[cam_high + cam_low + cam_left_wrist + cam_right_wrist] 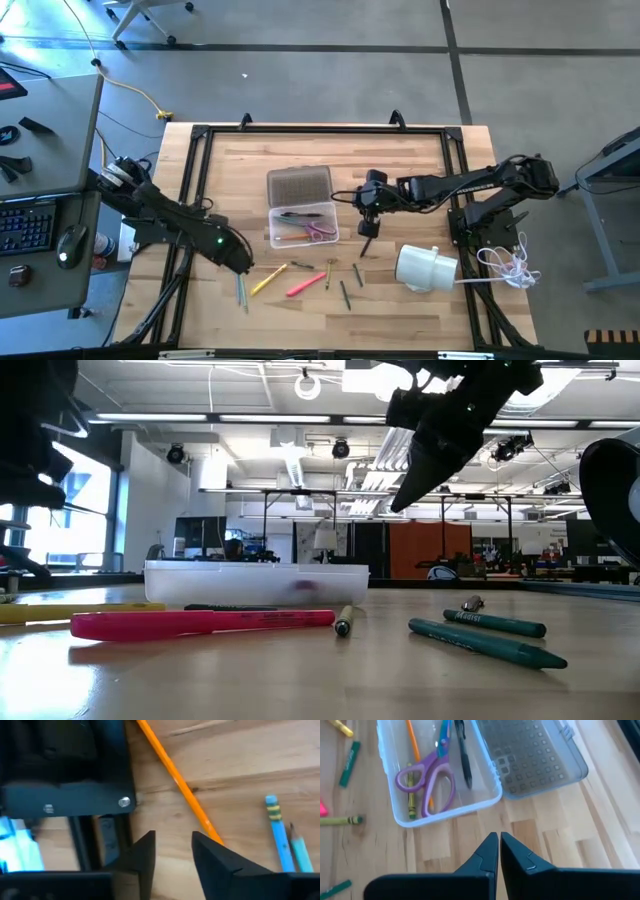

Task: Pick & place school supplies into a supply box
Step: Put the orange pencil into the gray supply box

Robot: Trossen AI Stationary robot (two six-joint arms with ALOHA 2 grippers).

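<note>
Nearest the low camera lies a pink marker (200,623) on the table (420,160), with 2 green pens (495,624) beside it to the right and a yellow pen (70,613) at the left.

Largest at work are the 2 dark arms. From the table's left edge, the left arm reaches in low and slanted, its gripper (240,262) down near the front left, just beside a small bunch of pencils (243,290). Its own wrist view shows the fingers (142,857) parted with a clear gap and nothing between them, the tips close to the wood, an orange pencil (175,777) running past 1 tip and a blue pencil (277,827) off to the side. From the table's right edge, the right arm stretches out long across the wood, and its gripper (367,228) hangs above the surface just right of the box (303,226). Seen from its wrist, the tips meet, pressed together and empty.

The right wrist view looks into the box: purple scissors (427,777), an orange pencil, a dark pen (462,750) and a crayon lie inside, and the ribbed lid (535,752) lies flat, open on the far side. From the low view the box shows only as a pale clear wall.

A white cylinder (425,268) lies on its side at the right, with a white cord (510,262) beside it.
</note>
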